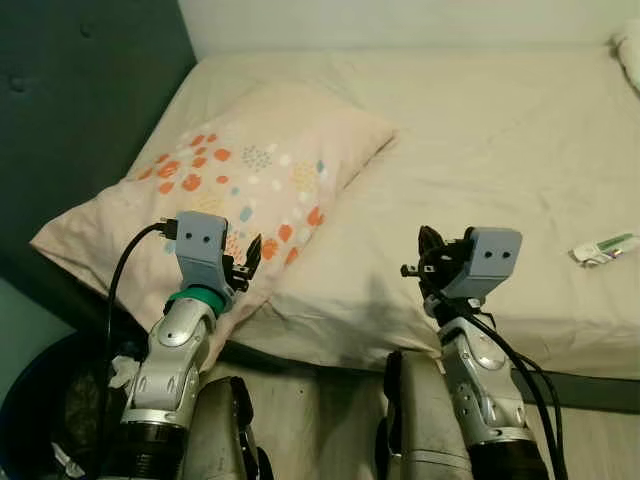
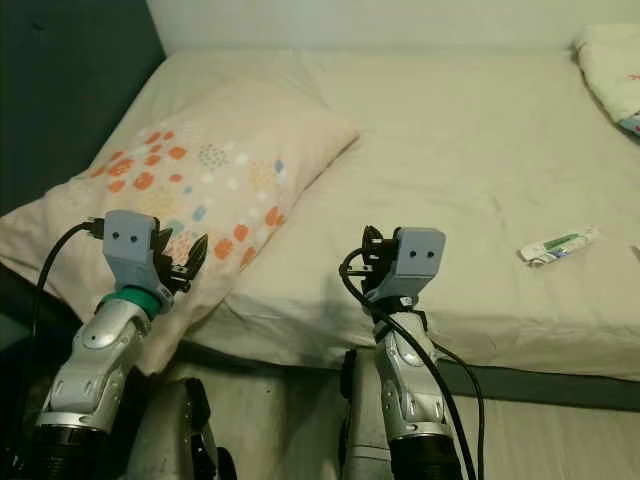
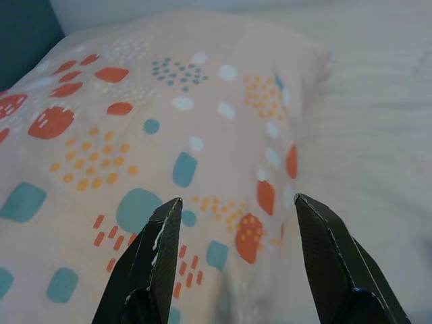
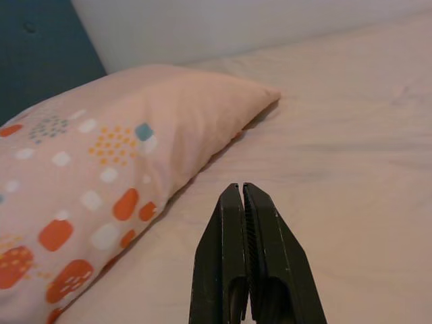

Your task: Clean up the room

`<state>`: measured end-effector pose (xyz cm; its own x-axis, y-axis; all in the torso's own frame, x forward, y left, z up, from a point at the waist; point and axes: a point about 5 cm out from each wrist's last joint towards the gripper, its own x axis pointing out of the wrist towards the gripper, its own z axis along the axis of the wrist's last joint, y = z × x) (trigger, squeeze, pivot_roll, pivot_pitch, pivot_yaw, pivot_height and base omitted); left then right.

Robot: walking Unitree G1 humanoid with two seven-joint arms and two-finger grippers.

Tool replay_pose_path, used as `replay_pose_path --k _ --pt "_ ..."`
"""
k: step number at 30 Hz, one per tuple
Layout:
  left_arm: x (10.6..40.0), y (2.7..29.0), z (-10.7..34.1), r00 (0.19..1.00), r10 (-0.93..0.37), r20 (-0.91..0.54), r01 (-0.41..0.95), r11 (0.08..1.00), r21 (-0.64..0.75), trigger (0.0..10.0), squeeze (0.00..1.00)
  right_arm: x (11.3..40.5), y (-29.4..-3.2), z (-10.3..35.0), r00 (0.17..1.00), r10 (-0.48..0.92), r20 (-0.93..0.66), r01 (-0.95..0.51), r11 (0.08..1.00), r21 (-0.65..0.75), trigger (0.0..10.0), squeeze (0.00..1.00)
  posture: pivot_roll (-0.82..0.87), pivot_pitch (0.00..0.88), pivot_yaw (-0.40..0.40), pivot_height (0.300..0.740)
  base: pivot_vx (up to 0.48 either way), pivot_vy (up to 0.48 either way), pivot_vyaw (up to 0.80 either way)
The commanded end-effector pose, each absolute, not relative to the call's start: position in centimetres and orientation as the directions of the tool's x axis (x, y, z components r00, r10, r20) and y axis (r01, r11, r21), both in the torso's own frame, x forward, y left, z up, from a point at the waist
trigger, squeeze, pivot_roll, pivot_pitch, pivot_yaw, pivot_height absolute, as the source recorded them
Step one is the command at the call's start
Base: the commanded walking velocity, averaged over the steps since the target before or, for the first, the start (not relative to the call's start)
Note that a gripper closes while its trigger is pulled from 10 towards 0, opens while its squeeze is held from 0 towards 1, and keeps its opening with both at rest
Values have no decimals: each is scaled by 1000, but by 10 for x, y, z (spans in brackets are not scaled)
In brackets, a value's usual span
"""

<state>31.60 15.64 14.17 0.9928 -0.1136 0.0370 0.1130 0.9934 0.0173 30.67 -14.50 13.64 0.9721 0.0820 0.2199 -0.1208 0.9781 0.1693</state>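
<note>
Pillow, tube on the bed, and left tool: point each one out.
pillow [image 1: 240,170], left eye view, middle of its patterned top.
tube [image 2: 557,245], right eye view, mid-body.
left tool [image 3: 233,209], left wrist view, midway between its open fingertips.

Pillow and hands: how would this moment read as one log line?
left hand open over pillow | right hand shut above bed | tube on bed

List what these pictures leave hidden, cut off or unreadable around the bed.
- Small tube on the sheet: too small and soft in the eye views to read its print.
- White bundle at the bed's far corner: cut off by the right eye view's edge, so what it is stays unclear.
- Dark bin beside the bed: partly hidden by the left arm and the picture's edge; contents dim.
- Pillow's near corner: covered by the left gripper.
</note>
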Motion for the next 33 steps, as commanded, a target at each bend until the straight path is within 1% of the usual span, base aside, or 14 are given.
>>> replay_pose_path --k 1,4,5,8,9,10,12,13,15,18,22,25,27,33 --pt "313 171 128 999 -44 -28 43 999 -4 10000 0 304 -144 133 974 83 213 -123 976 182 10000 0 -75 139 124 511 0 0 0" --pt "314 179 124 999 7 -47 -8 1000 -19 10000 0 303 -143 132 973 101 209 -140 974 181 10000 0 -75 141 122 511 0 0 0" --pt "313 189 120 995 70 -66 -72 997 -30 10000 0 303 -140 132 970 126 208 -163 971 175 10000 0 -74 142 120 511 0 0 0" --pt "313 194 119 993 96 -70 -99 994 -35 10000 0 302 -139 132 968 137 209 -174 969 173 10000 0 -74 142 120 511 0 0 0" --pt "312 203 117 986 151 -76 -155 987 -53 10000 0 302 -137 132 964 161 210 -197 966 166 10000 0 -73 142 119 511 0 0 0" --pt "312 203 117 986 151 -76 -155 987 -53 10000 0 302 -137 132 964 161 210 -197 966 166 10000 0 -73 142 119 511 0 0 0" --pt "305 232 115 952 296 -82 -304 946 -115 10000 0 300 -132 132 953 219 207 -251 957 145 10000 0 -71 142 113 511 0 0 0" --pt "305 232 115 952 296 -82 -304 946 -115 10000 0 300 -132 132 953 219 207 -251 957 145 10000 0 -71 142 113 511 0 0 0" --pt "292 253 120 923 378 -68 -384 904 -188 10000 0 299 -129 132 943 264 203 -292 948 124 10000 0 -64 144 102 511 0 0 0" --pt "283 262 129 911 412 -29 -409 888 -209 10000 0 299 -129 131 938 284 198 -310 943 117 10000 0 -57 146 93 511 0 0 0" --pt "269 275 143 855 519 6 -506 835 -214 10000 0 303 -127 132 931 310 194 -335 936 112 10000 0 -35 148 77 511 0 0 0" --pt "269 276 141 844 537 -9 -524 820 -228 10000 0 305 -126 133 928 319 194 -344 932 112 10000 0 -24 148 69 511 0 0 0" --pt "270 279 127 831 547 -105 -548 769 -329 10000 0 309 -121 135 920 338 197 -363 925 109 10000 0 -18 149 62 511 0 0 0" --pt "271 276 120 848 507 -155 -523 753 -398 10000 0 309 -119 136 917 347 197 -372 922 108 10000 0 -18 149 62 511 0 0 0"
